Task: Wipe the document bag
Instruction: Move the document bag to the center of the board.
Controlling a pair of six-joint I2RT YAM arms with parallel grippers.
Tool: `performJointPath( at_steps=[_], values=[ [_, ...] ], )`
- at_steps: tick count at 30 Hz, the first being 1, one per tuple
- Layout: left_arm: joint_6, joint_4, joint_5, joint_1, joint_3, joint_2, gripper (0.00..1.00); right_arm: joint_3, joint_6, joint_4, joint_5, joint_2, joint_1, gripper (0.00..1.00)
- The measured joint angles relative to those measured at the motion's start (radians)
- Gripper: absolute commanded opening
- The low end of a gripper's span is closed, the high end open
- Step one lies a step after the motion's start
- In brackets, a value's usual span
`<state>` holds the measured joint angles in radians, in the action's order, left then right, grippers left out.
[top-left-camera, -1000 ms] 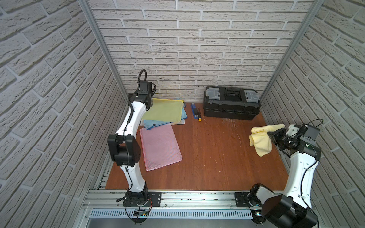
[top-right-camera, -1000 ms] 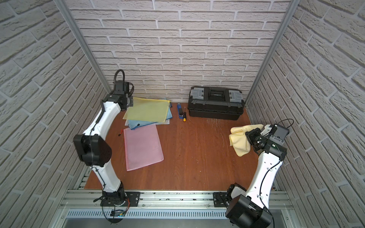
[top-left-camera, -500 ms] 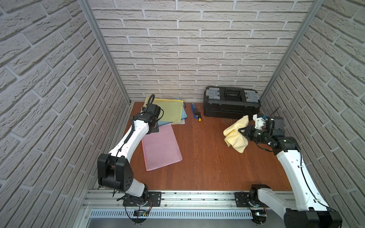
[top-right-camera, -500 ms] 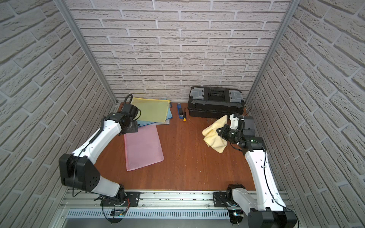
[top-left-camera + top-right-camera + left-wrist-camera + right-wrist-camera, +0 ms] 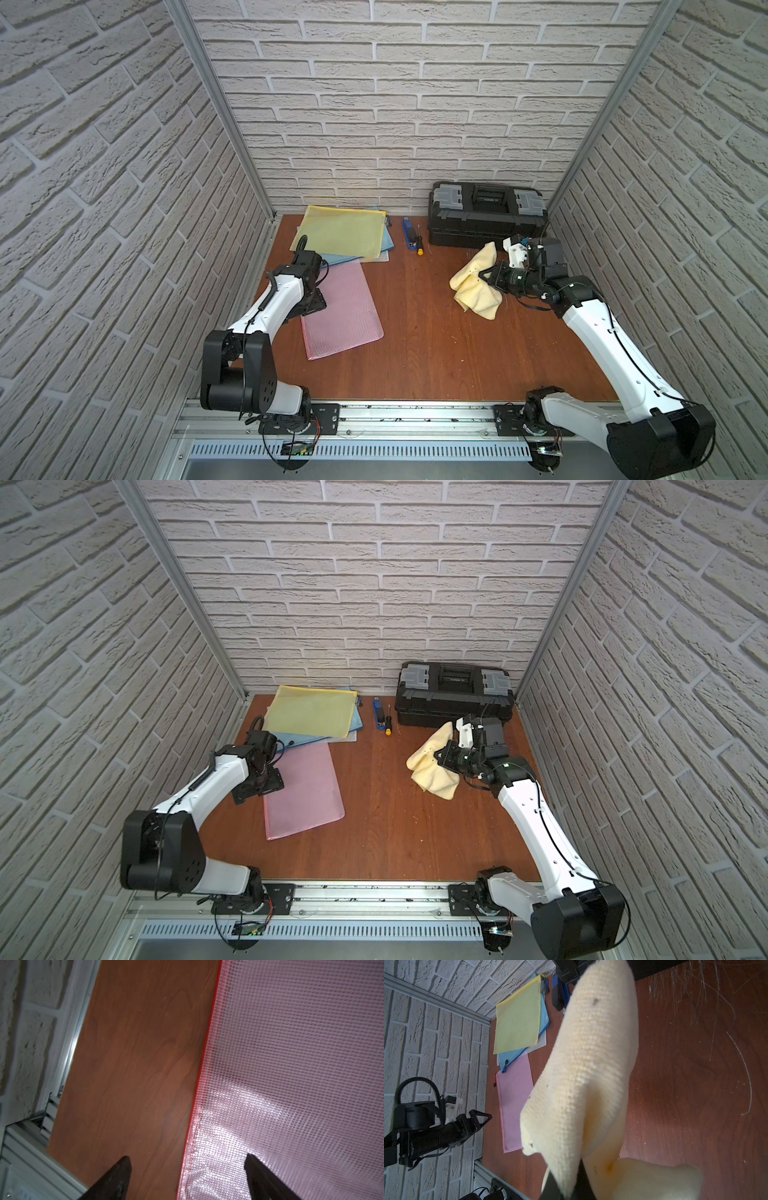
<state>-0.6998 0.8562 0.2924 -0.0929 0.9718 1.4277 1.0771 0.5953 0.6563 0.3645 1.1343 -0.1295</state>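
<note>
Indoors, brick-walled wooden table — left claw open over pink document bag, right claw clamping yellow cloth.

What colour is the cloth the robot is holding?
The cloth is pale yellow with a few dark specks, clearest in the right wrist view.

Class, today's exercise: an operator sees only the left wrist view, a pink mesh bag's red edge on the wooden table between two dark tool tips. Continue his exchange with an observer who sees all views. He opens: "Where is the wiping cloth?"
Observer: The yellow cloth is in the right tool, shut on it, well right of the pink document bag, not over it.
Operator: Are there other bags?
Observer: Yes, a yellow bag lies on a blue bag at the pink one's far end.
Operator: Anything behind the cloth?
Observer: A black toolbox stands behind it.
</note>
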Motion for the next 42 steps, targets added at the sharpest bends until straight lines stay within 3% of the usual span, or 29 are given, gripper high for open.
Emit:
performJointPath(
  at_steps=[2, 11, 20, 24, 25, 26, 27, 28, 32, 36, 42],
  values=[
    [0.013, -0.071, -0.029, 0.008, -0.027, 0.002, 0.76, 0.002, 0.000, -0.002, -0.006, 0.011, -0.001, 0.02],
    [0.027, -0.298, -0.090, 0.103, -0.102, 0.081, 0.70, 0.017, 0.000, -0.011, -0.010, 0.058, -0.005, 0.02],
    [0.034, -0.440, -0.129, 0.106, -0.127, 0.180, 0.57, 0.044, 0.000, -0.012, -0.013, 0.095, -0.012, 0.02],
    [0.034, -0.477, -0.128, 0.106, -0.130, 0.187, 0.44, 0.049, 0.000, -0.013, -0.019, 0.095, -0.014, 0.02],
    [0.034, -0.484, -0.126, 0.106, -0.133, 0.187, 0.36, 0.049, 0.000, -0.013, -0.021, 0.095, -0.015, 0.02],
    [0.035, -0.490, -0.125, 0.106, -0.135, 0.187, 0.18, 0.049, 0.000, -0.012, -0.022, 0.095, -0.015, 0.02],
    [0.029, -0.495, -0.123, 0.107, -0.135, 0.187, 0.07, 0.049, 0.000, -0.013, -0.023, 0.096, -0.015, 0.02],
    [0.032, -0.503, -0.130, 0.109, -0.137, 0.187, 0.00, 0.049, 0.000, -0.012, -0.024, 0.096, -0.016, 0.02],
    [0.026, -0.512, -0.151, 0.093, -0.139, 0.182, 0.00, 0.049, 0.000, -0.012, -0.028, 0.096, -0.017, 0.02],
    [0.006, -0.443, -0.141, -0.023, -0.139, 0.147, 0.00, 0.055, -0.004, -0.005, -0.035, 0.095, -0.018, 0.02],
    [-0.068, -0.328, -0.177, -0.397, -0.067, 0.087, 0.00, 0.107, -0.016, 0.044, -0.065, 0.093, -0.018, 0.02]
  ],
)
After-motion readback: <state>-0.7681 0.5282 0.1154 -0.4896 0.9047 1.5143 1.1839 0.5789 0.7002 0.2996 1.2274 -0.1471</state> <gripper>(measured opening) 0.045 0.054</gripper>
